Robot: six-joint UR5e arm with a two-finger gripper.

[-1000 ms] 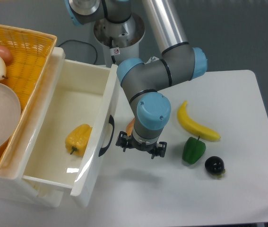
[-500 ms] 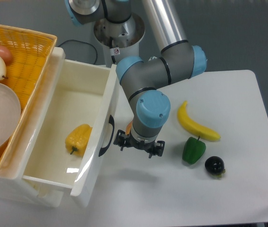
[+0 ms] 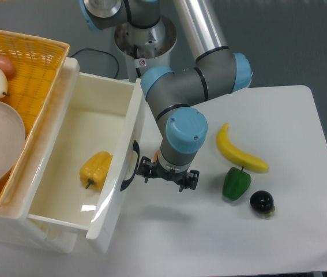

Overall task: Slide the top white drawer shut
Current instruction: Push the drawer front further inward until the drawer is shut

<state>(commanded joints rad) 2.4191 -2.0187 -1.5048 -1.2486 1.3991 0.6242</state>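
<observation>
Shifted closer to the top white drawer (image 3: 102, 156), the empty, open end effector (image 3: 168, 178) leaves banana (image 3: 239, 152) and green pepper (image 3: 236, 182) behind.

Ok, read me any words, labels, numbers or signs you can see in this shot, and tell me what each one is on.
No text can be read.
Small round red-and-white sticker on the robot base: too small and blurred to read.
Top white drawer, gripper, banana: no markings show.
</observation>
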